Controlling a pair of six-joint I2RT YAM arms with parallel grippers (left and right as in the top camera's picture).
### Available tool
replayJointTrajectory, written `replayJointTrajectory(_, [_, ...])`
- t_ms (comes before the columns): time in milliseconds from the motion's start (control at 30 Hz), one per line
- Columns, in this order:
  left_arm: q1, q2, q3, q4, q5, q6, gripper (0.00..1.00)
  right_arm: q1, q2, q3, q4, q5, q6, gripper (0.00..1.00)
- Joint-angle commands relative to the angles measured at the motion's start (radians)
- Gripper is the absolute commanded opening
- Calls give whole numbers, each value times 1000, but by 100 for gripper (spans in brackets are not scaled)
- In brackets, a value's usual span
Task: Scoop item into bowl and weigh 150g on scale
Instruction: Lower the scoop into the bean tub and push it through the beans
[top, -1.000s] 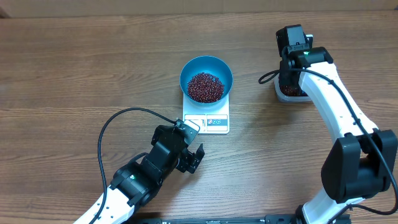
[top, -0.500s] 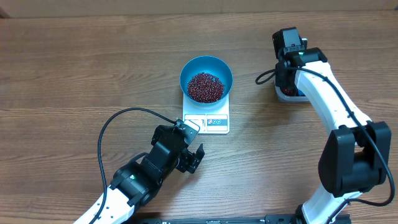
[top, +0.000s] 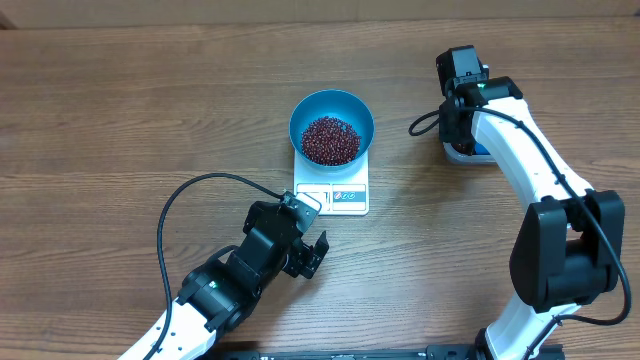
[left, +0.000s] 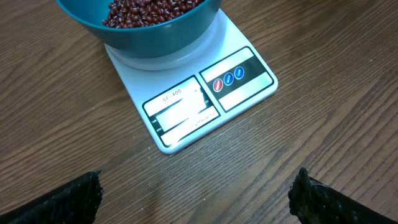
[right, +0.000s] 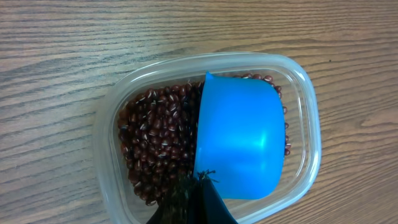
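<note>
The blue bowl (top: 300, 115) stands on the white scale (top: 345, 197) and holds a heap of dark red beans (top: 330, 140). In the left wrist view the bowl (left: 161, 37) and scale (left: 186, 106) lie just ahead of my left gripper (left: 199, 186), which is open over bare wood with nothing between its fingers (left: 81, 196). My right gripper (right: 200, 186) is shut on the bright blue scoop (right: 239, 140), which lies low inside the clear tub (right: 106, 149) beside more beans (right: 158, 137). The scoop's handle is hidden by the fingers.
The tub (top: 480, 158) sits at the right, mostly under the right arm (top: 510, 130). The left arm's black cable (top: 200, 190) loops across the wood left of the scale. Bare wooden table lies all around.
The right arm has shifted slightly left over the tub, and the blue scoop now covers beans that showed there before. The left arm, bowl and scale have not moved.
</note>
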Motion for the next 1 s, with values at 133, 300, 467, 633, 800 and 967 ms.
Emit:
replayJointTrajectory(133, [-6, 4, -2, 3, -10, -10, 100, -8, -72, 52, -13, -63, -4, 4])
replayJointTrajectory(300, [-6, 4, -2, 3, -10, -10, 100, -9, -95, 55, -13, -132, 0, 4])
replayJointTrajectory(467, [-6, 4, -2, 3, -10, -10, 100, -14, -101, 56, -13, -176, 0, 4])
replayJointTrajectory(633, [-6, 4, -2, 3, -10, -10, 99, -55, -101, 56, -13, -282, 0, 4])
replayJointTrajectory(800, [-6, 4, -2, 3, -10, -10, 100, -109, -101, 56, -13, -281, -1, 4])
replayJointTrajectory(967, [-6, 4, -2, 3, -10, -10, 100, -150, -101, 56, -20, -233, -5, 4])
